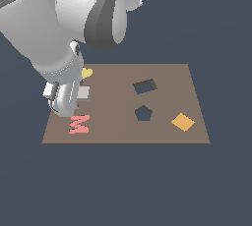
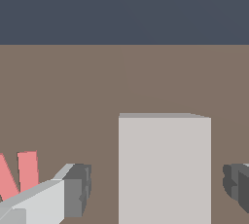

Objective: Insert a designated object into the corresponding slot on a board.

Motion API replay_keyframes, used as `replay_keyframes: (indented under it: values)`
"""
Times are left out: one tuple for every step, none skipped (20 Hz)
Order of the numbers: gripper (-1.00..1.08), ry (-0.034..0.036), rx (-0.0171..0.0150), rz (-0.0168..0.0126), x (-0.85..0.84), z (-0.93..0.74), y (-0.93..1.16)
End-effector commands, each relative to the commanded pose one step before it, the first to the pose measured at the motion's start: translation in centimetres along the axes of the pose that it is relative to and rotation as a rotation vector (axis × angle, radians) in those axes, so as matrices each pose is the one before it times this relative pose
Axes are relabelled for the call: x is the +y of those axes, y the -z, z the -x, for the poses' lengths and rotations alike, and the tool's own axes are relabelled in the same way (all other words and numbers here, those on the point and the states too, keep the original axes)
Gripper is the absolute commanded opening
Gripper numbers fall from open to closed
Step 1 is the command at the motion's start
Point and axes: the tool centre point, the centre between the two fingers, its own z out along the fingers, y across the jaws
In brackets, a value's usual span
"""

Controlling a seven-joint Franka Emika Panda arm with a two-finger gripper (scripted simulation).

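Plain dark blue-grey ground all round; brown board [image 1: 123, 131] lies flat on it. Grey block [image 1: 84, 93] sits near the board's edge on the exterior view's left, between the yellow heart [image 1: 86, 73] farther back and the pink M [image 1: 78, 124] nearer. Gripper [image 2: 158, 186] is low at the block. Wrist view: jaws spread, one finger pad [image 2: 78, 189] either side of the block, gaps visible, not touching. Rectangular slot [image 1: 144, 86] open, toward the middle of the board, well apart from the block. Pentagon cut-out [image 1: 143, 113] just nearer. Orange diamond [image 1: 182, 121] toward the exterior view's right.
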Motion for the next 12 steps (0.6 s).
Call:
replay_keyframes:
  values:
    - [1.0,-0.00062,0.00001,-0.00076,-0.012,0.02,-0.334]
    - [-1.0,0.0,0.0,0.0,0.0,0.0,0.0]
    - [-1.0,0.0,0.0,0.0,0.0,0.0,0.0]
    - [-1.0,0.0,0.0,0.0,0.0,0.0,0.0]
    - [-1.0,0.0,0.0,0.0,0.0,0.0,0.0]
    - [-1.0,0.0,0.0,0.0,0.0,0.0,0.0]
    - [-1.0,0.0,0.0,0.0,0.0,0.0,0.0]
    - [-1.0,0.0,0.0,0.0,0.0,0.0,0.0]
    - [-1.0,0.0,0.0,0.0,0.0,0.0,0.0]
    - [-1.0,0.0,0.0,0.0,0.0,0.0,0.0]
    - [-1.0,0.0,0.0,0.0,0.0,0.0,0.0]
    - [-1.0,-0.00024,0.00002,-0.00095,-0.027,-0.023,0.058]
